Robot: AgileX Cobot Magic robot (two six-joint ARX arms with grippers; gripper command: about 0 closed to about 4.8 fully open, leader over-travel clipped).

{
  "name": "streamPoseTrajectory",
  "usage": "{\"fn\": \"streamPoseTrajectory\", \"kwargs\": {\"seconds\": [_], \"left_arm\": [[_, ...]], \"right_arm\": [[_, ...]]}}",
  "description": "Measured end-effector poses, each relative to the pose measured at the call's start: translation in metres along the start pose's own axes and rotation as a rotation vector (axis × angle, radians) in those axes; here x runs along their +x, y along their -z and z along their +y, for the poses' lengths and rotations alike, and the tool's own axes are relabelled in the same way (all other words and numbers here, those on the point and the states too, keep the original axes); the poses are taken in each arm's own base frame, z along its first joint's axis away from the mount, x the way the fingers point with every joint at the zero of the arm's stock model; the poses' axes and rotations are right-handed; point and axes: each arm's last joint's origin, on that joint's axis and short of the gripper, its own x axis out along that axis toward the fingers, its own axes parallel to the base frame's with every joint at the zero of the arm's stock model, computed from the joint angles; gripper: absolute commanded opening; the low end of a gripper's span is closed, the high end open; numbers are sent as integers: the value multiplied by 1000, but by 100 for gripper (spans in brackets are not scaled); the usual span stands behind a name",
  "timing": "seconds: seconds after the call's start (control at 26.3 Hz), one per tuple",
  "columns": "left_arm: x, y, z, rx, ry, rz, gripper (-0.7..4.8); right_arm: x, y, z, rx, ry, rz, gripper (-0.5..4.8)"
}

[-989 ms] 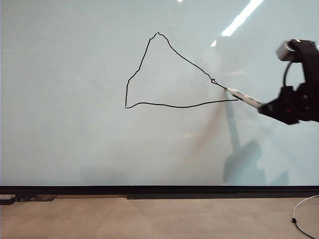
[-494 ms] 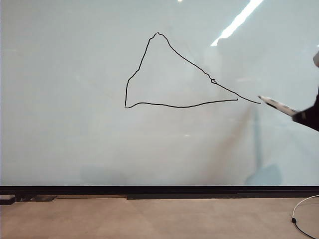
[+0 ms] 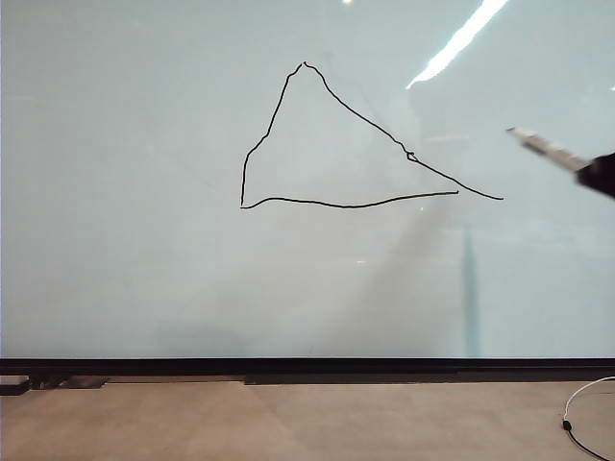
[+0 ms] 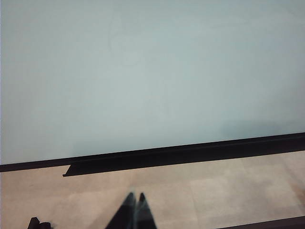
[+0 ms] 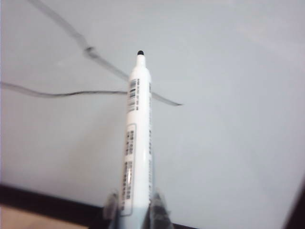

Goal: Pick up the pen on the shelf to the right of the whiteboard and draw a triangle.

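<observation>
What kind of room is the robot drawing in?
Probably an office or lab: a huge whiteboard bearing a triangle, ceiling strip lights reflected in it, and a plain floor with a loose cable.

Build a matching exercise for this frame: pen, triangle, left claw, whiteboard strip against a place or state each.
Things:
1. pen
2. triangle
3. left claw
4. strip

States:
A. shut, low over the floor before the whiteboard, holding nothing
B. black, along the board's lower edge
C. clamped in the right claw, tip off the board, up and right of the drawing
D. black outline, right side overshooting the corner

Pairs: 1-C, 2-D, 3-A, 4-B
</observation>
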Motion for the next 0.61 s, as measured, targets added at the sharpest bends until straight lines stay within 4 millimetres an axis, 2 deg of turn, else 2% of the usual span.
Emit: {"fn": "streamPoseTrajectory", "kwargs": {"seconds": [0.15, 0.61], "left_arm": [[0, 0, 0, 0, 0, 0, -5], [0, 0, 0, 0, 0, 0, -5]], "right_arm": [[-6, -11, -1, 27, 6, -56, -5], [-28, -22, -5, -58, 75, 17, -5]]}}
